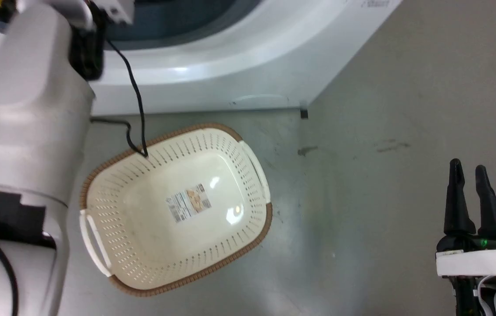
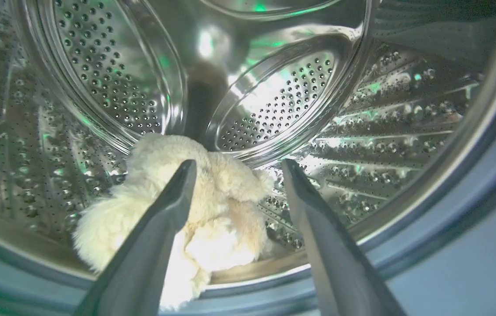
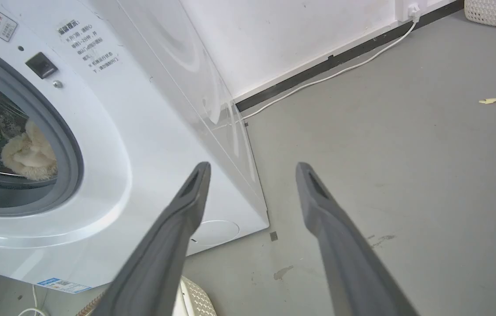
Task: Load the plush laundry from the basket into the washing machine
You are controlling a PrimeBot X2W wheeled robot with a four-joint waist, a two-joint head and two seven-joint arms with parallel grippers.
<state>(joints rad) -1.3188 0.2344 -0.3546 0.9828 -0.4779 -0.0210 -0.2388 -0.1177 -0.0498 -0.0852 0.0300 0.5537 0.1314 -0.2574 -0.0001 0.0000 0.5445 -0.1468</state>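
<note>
One plush (image 2: 230, 193) is seen lying low in the drum (image 2: 274, 96), just beyond the left claw (image 2: 238, 164) and partly hidden behind its left finger; no contact with either finger can be made out. The left claw is held wide apart at the mouth of the washer (image 1: 213, 83), and nothing is gripped in it. The grey seal (image 2: 458, 237) is seen below and to the right of that claw. The basket (image 1: 239, 184) is seen on the floor (image 1: 384, 197), well to the left of the right claw (image 1: 468, 166), with nothing in it but a sticker on its bottom. The right claw's fingers are parted and nothing is held between them.

The step in hand is judged to be the release: the load is delivered and the basket emptied, so the task is taken as all but done. Part of the plush is seen close to the drum's front lip, so a nudge deeper may be worthwhile. What is called for next is a straight withdrawal of the left claw through the opening, with the fingers kept clear of the fur and the seal, so that the plush is not dragged out.
</note>
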